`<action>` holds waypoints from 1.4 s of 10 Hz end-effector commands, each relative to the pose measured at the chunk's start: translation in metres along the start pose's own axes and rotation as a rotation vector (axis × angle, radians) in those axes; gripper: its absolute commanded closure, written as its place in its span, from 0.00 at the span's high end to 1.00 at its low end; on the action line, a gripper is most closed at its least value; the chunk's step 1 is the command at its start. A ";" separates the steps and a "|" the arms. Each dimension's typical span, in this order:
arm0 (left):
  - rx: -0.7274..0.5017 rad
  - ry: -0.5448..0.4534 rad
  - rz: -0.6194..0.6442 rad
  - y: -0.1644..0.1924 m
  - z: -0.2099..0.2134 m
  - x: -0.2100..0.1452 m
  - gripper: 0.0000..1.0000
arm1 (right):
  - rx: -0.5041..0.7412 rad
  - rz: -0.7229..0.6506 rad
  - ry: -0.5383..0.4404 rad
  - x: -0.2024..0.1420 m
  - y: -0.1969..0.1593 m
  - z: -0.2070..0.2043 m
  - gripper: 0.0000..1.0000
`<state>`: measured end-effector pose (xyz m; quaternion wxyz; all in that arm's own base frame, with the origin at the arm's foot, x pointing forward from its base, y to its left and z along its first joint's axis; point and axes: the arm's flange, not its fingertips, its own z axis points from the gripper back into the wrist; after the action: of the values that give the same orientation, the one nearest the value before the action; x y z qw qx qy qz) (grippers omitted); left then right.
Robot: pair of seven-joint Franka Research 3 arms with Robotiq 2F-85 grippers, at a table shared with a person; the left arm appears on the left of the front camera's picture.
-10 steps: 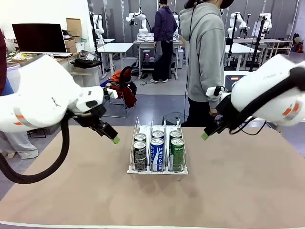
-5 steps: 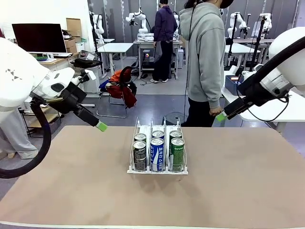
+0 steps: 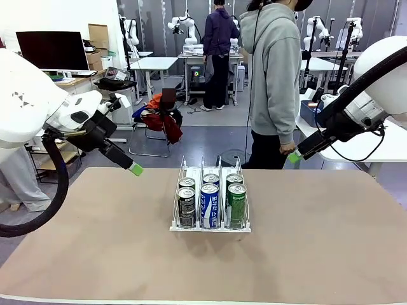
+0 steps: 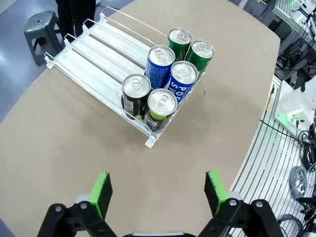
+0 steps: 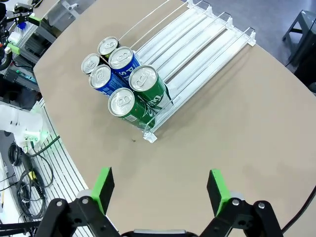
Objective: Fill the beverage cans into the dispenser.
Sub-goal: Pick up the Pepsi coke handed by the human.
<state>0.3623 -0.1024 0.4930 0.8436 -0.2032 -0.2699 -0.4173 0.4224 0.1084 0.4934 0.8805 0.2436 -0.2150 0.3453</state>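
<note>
Left gripper (image 4: 158, 186): fingers spread wide, green pads (image 4: 102, 186) bare, nothing between them. It hangs above the left part of the table (image 3: 95, 254), well apart from the rack. Centre of table: the dispenser (image 3: 210, 227) stands with its low front lip toward us. We count six cans, two per lane, all upright and crowded toward the lip: black cans (image 3: 186, 207) in the left lane, blue-and-white cans (image 3: 209, 204) in the middle, green cans (image 3: 236, 204) in the right. Behind them each lane runs bare to the far end, between the wire dividers (image 3: 202, 168). We see no loose can on the table. A person (image 3: 273, 76) in a grey hoodie stands at the far edge, a little right of the rack. Right gripper (image 5: 160, 186): likewise spread wide and empty, raised to the right of the rack. Our reading: loading is finished for the cans in sight, and both arms stand clear. Should another can arrive, we would take it round the body, upright, and match colour to lane. We would lower it into the bare stretch behind the rear can, centred so neither finger snags a wire, and release only once the base sits flat. Risk: clipping the silver tops of seated cans on approach.
</note>
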 end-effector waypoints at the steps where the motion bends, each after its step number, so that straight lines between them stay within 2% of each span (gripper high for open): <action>1: -0.026 -0.016 0.002 0.001 0.001 -0.002 1.00 | 0.027 0.001 -0.015 -0.001 -0.003 0.002 1.00; 4: 0.000 -0.001 0.002 0.000 0.001 0.000 1.00 | -0.002 -0.002 0.000 0.000 -0.001 0.001 1.00; 5: -0.024 0.030 0.005 0.010 0.024 0.016 1.00 | 0.015 0.010 0.037 0.016 -0.004 0.007 1.00; 7: -0.083 0.022 -0.002 0.021 0.065 0.030 1.00 | 0.085 0.036 0.056 0.038 -0.015 0.034 1.00; 9: -0.051 0.032 -0.015 0.012 0.098 0.041 1.00 | 0.060 0.078 0.054 0.058 -0.008 0.069 1.00; 11: -0.032 0.007 -0.036 0.003 0.124 0.050 1.00 | 0.033 0.117 0.013 0.082 -0.003 0.114 1.00; 14: 0.046 -0.076 -0.063 -0.017 0.163 0.051 1.00 | -0.029 0.135 -0.105 0.093 0.006 0.178 1.00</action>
<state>0.3369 -0.0526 0.6528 0.8225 -0.2001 -0.3060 -0.4358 0.4456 0.0625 0.6844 0.8479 0.2352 -0.2696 0.3913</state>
